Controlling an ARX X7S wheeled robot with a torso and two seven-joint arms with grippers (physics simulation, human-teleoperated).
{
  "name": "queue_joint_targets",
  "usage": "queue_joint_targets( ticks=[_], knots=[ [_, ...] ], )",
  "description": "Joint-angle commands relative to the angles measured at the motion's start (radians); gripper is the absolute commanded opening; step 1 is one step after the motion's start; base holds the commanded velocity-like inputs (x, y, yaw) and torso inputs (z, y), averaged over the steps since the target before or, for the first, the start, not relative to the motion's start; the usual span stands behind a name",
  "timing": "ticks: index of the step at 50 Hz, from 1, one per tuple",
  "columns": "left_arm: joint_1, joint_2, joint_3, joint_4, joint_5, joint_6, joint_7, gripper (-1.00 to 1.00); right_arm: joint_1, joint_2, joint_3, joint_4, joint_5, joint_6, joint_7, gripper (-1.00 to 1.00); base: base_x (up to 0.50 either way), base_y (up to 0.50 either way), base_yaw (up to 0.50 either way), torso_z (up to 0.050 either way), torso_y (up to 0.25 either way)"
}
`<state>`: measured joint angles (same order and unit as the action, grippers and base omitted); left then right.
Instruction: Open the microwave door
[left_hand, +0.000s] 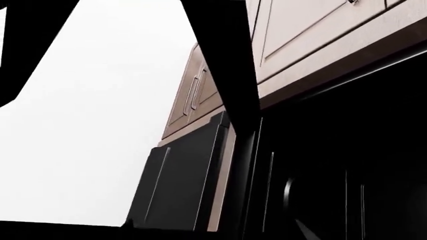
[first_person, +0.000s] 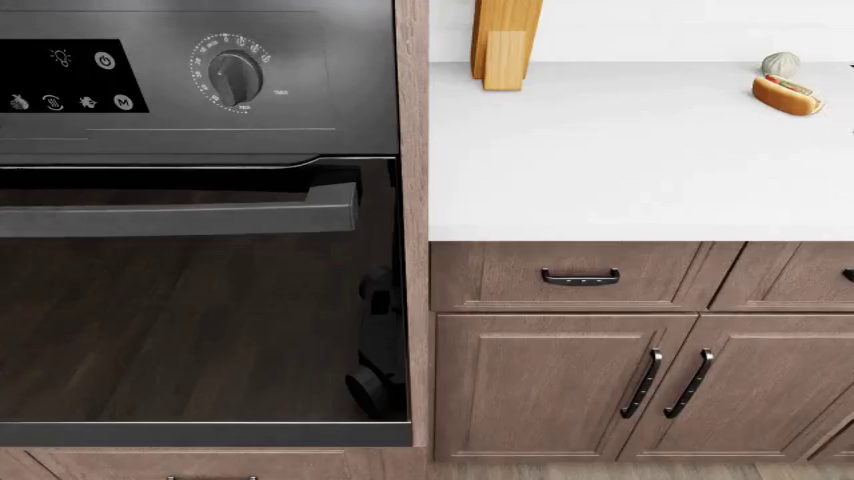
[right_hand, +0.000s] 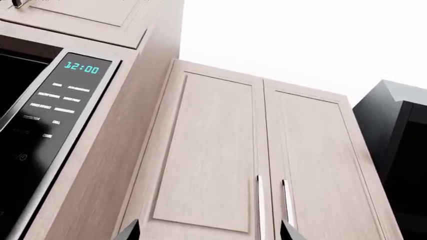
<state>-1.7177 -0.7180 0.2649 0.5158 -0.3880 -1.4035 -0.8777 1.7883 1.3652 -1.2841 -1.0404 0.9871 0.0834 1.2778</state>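
In the right wrist view the microwave is set in beige cabinetry. Its control panel reads 12:00, and a strip of its dark glass door shows beside the panel, looking flush with it. My right gripper is open with nothing between its fingertips. It points at the upper cabinet doors beside the microwave and is apart from the door. In the left wrist view the microwave's dark front fills one side under a beige cabinet. My left gripper shows only as a black band, its jaws unreadable. Neither arm shows in the head view.
Two tall cabinet doors with slim handles stand beside the microwave, then a black hood. A black bar crosses the left wrist view. The head view shows a wall oven, a white counter and a hot dog.
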Motion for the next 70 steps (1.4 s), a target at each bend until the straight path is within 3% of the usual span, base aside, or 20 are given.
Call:
queue_joint_targets(
  ticks=[1, 12, 29, 45, 59, 70],
  knots=[
    [0.018, -0.101, -0.043, 0.031, -0.008, -0.053, 0.017, 1.00, 0.023, -0.010, -0.016, 0.002, 0.006, 0.002, 0.003, 1.00, 0.00, 0.00, 0.00, 0.000, 0.000],
    [-0.011, -0.190, 0.004, -0.055, 0.018, -0.017, 0.047, 1.00, 0.019, -0.004, -0.027, 0.004, -0.006, -0.010, 0.003, 1.00, 0.00, 0.00, 0.00, 0.000, 0.000],
    [-0.174, -0.288, 0.238, -0.294, 0.108, 0.092, 0.172, 1.00, 0.065, -0.018, -0.048, -0.002, 0.015, 0.016, 0.012, 1.00, 0.00, 0.00, 0.00, 0.000, 0.000],
    [-0.207, -0.453, 0.306, -0.378, 0.148, 0.114, 0.268, 1.00, 0.159, -0.039, -0.098, -0.005, 0.052, 0.043, 0.025, 1.00, 0.00, 0.00, 0.00, 0.000, 0.000],
    [-0.362, -0.498, 0.481, -0.475, 0.290, 0.145, 0.411, 1.00, 0.224, -0.040, -0.148, -0.004, 0.064, 0.041, 0.031, 1.00, 0.00, 0.00, 0.00, 0.000, 0.000],
    [-0.458, -0.578, 0.583, -0.511, 0.410, 0.143, 0.534, 1.00, 0.231, -0.034, -0.174, 0.000, 0.050, 0.026, 0.033, 1.00, 0.00, 0.00, 0.00, 0.000, 0.000]
  ],
)
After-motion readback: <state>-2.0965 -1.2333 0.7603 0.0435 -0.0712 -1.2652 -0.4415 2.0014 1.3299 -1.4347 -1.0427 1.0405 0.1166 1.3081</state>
